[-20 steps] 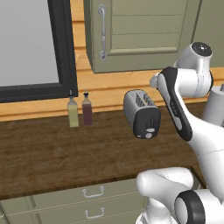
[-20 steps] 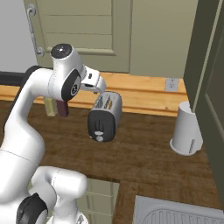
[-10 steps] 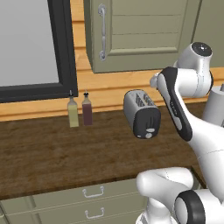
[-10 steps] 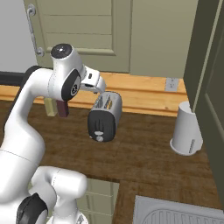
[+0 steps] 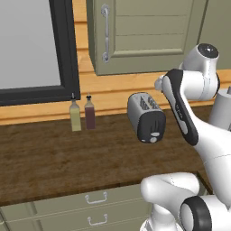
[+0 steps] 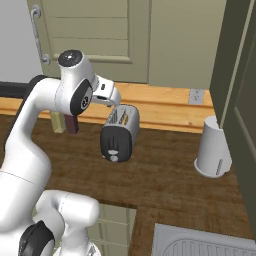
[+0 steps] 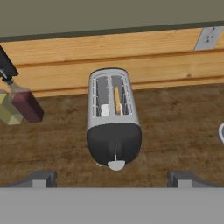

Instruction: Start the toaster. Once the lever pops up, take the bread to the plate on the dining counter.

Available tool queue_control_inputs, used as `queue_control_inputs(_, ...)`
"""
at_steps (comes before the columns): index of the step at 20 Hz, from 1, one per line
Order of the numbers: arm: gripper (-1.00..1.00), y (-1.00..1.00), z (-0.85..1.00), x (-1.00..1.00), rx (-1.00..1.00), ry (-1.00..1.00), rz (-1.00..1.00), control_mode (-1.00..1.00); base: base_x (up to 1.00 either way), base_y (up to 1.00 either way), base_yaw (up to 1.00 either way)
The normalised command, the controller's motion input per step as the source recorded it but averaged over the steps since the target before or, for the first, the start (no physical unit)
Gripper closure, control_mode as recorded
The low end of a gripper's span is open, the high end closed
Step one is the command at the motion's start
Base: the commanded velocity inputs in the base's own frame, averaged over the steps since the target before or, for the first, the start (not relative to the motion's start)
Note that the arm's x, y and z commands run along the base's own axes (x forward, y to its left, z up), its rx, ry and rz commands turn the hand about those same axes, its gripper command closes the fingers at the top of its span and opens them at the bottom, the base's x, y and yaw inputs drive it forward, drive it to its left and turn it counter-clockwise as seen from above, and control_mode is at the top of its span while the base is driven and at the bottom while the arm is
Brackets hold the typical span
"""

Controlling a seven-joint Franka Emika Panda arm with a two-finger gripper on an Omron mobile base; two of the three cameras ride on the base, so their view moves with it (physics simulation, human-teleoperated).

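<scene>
The silver-grey toaster [image 5: 146, 118] [image 6: 120, 132] [image 7: 113, 118] stands on the dark wood counter with its black end face toward me. On that face sits the small whitish lever [image 5: 154, 134] [image 6: 114, 151], just above a round knob. The thin tan edge of the bread [image 7: 117, 99] shows in the right slot. My gripper [image 7: 111, 178] hovers above the toaster's near end, open, with nothing between its fingers. The plate and the dining counter are out of view.
Two bottles, olive [image 5: 75, 118] and dark red [image 5: 90, 115], stand left of the toaster by the wall. A white cylinder [image 6: 214, 152] stands to its right. A green wall cabinet [image 5: 135, 36] hangs overhead. A sink drainboard [image 6: 200, 245] lies front right.
</scene>
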Motion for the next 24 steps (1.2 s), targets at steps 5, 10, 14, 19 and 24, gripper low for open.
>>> queue_control_inputs(5, -1.00, 0.00, 0.00, 0.00, 0.00, 0.00, 0.00, -1.00, 0.00, 0.00, 0.00)
queue_control_inputs(10, -1.00, 0.00, 0.00, 0.00, 0.00, 0.00, 0.00, -1.00, 0.00, 0.00, 0.00)
queue_control_inputs(14, -1.00, 0.00, 0.00, 0.00, 0.00, 0.00, 0.00, -1.00, 0.00, 0.00, 0.00)
queue_control_inputs(19, -1.00, 0.00, 0.00, 0.00, 0.00, 0.00, 0.00, -1.00, 0.00, 0.00, 0.00)
queue_control_inputs(24, -1.00, 0.00, 0.00, 0.00, 0.00, 0.00, 0.00, -1.00, 0.00, 0.00, 0.00)
